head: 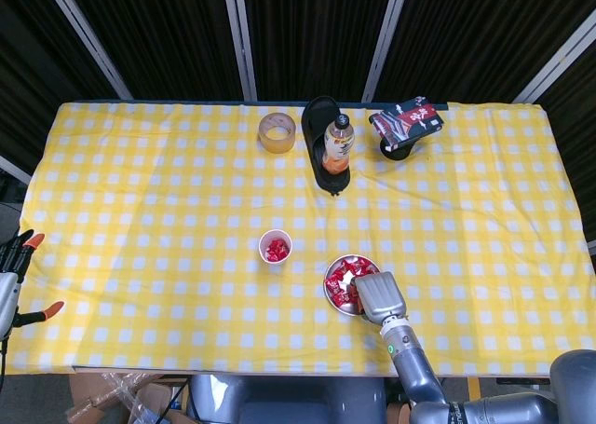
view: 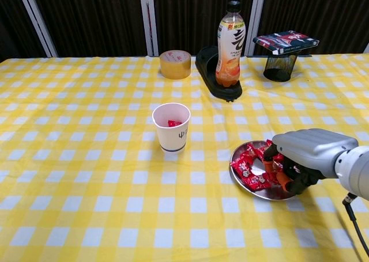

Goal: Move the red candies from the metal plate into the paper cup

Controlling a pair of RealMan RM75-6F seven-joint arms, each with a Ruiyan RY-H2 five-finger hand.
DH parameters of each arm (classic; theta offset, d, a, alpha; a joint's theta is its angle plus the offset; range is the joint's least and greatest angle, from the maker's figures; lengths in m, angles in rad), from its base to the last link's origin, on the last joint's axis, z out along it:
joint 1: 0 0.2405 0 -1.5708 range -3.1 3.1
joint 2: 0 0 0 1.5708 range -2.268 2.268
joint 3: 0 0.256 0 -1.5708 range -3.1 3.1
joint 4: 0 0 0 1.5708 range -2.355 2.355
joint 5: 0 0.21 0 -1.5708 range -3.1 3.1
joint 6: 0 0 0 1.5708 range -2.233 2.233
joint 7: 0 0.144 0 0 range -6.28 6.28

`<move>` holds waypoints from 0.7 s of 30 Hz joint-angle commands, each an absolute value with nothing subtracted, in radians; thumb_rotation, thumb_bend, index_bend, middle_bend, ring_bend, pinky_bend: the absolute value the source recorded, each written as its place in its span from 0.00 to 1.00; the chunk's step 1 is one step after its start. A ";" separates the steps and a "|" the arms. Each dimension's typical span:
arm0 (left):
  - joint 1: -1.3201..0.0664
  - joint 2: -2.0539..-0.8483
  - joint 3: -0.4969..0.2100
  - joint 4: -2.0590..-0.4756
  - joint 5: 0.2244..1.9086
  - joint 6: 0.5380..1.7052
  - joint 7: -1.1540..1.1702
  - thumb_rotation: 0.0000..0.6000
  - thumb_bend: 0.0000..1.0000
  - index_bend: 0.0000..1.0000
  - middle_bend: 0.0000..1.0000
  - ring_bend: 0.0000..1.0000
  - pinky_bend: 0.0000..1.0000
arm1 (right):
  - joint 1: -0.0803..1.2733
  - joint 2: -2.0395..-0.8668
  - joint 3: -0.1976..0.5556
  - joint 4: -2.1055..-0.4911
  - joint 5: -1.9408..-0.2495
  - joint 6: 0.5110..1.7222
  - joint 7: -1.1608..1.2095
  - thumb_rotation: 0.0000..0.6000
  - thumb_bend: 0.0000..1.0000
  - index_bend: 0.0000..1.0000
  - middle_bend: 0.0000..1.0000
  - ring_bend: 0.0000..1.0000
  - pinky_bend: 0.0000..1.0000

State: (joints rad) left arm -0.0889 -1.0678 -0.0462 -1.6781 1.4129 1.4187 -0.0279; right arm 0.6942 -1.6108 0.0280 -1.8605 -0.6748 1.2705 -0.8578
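Red candies point(view: 245, 163) lie heaped on the round metal plate point(view: 247, 188), right of the table's middle and near the front edge. My right hand point(view: 308, 152) sits low over the plate's right half. Its fingers point(view: 295, 184) curl down around a red candy there, thumb on the near side. In the head view the right hand point(head: 375, 298) covers the lower right of the plate point(head: 328, 292). The white paper cup point(view: 171, 126) stands upright left of the plate, with red candies inside point(head: 276, 249). My left hand point(head: 14, 266) hangs off the table's left edge, fingers apart, holding nothing.
At the back of the yellow checked table stand a tape roll point(view: 175, 64), a drink bottle point(view: 230, 43) on a black tray point(view: 214, 80), and a black mesh holder point(view: 279, 67) topped by a dark packet point(view: 286, 41).
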 commanded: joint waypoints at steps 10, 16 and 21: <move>-0.088 -1.068 -0.047 -1.679 1.412 1.421 -0.028 1.00 0.05 0.00 0.00 0.00 0.00 | 0.696 -1.594 0.062 -1.905 -0.707 1.288 -0.850 1.00 0.66 0.56 0.89 0.90 0.90; -0.089 -1.067 -0.048 -1.680 1.410 1.418 -0.028 1.00 0.05 0.00 0.00 0.00 0.00 | 0.719 -1.572 0.109 -1.950 -0.705 1.301 -0.869 1.00 0.66 0.56 0.89 0.90 0.90; -0.090 -1.065 -0.049 -1.682 1.404 1.413 -0.032 1.00 0.05 0.00 0.00 0.00 0.00 | 0.771 -1.565 0.192 -2.001 -0.672 1.307 -0.907 1.00 0.66 0.56 0.89 0.90 0.90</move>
